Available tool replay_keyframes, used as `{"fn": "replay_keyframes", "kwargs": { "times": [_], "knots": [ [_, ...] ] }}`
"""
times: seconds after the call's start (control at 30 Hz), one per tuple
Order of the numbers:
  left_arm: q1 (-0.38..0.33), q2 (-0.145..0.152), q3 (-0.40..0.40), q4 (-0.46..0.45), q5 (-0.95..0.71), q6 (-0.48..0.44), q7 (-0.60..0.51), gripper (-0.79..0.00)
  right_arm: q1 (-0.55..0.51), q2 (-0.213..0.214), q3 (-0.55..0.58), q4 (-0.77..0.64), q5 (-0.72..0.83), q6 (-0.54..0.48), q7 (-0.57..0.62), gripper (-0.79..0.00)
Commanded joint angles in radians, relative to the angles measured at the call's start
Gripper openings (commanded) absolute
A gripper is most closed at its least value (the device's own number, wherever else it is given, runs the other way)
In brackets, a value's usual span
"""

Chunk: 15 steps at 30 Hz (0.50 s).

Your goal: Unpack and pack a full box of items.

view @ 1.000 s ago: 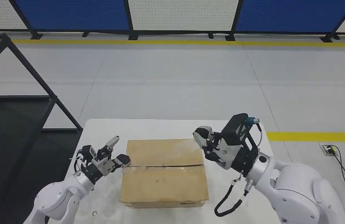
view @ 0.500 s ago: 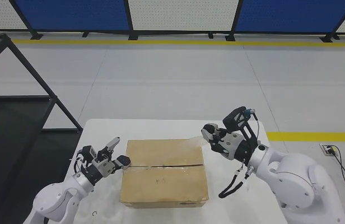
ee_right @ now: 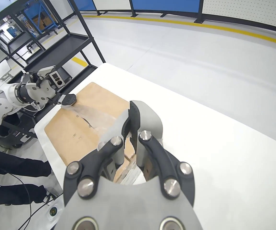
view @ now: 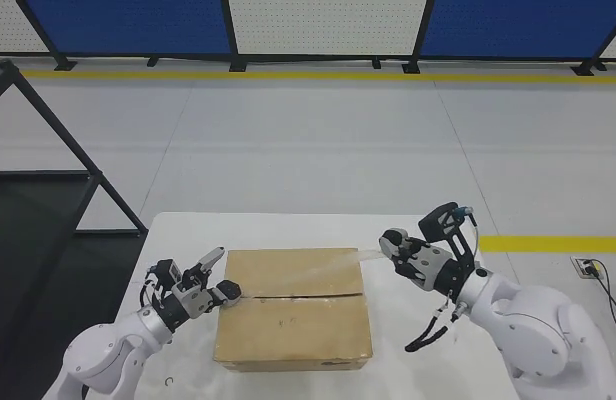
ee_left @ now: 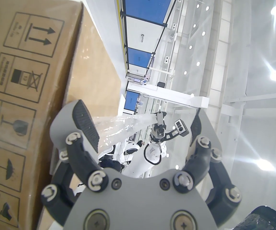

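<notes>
The box [view: 293,310] is plain brown cardboard, matt and slightly fibrous, with black symbols printed on one side. The tape [ee_right: 97,116] stretched above its top is clear plastic film, glossy and crinkled. The left gripper [ee_left: 139,113] and the right gripper [ee_right: 131,118] both have smooth, matt grey plastic finger shells, black rubbery pads [ee_left: 85,123] with a fine dotted texture, and shiny metal screws [ee_right: 171,186]. The table [view: 188,235] looks smooth, white and faintly satin.
</notes>
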<state>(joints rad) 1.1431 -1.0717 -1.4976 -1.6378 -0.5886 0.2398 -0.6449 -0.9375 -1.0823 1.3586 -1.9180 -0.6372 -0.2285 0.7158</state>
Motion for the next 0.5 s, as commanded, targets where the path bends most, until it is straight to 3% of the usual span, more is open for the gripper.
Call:
{"fn": "replay_keyframes", "kwargs": {
  "times": [0.0,0.47],
  "knots": [
    [-0.003,0.000,0.005,0.003,0.002,0.001,0.002,0.000,-0.007,0.001,0.004,-0.007,-0.001,-0.010,-0.011,-0.785],
    [-0.017,-0.001,0.030,0.016,0.019,0.010,0.011,0.000,-0.009,0.006,-0.010,0.043,-0.047,0.033,0.046,-0.785]
  ]
}}
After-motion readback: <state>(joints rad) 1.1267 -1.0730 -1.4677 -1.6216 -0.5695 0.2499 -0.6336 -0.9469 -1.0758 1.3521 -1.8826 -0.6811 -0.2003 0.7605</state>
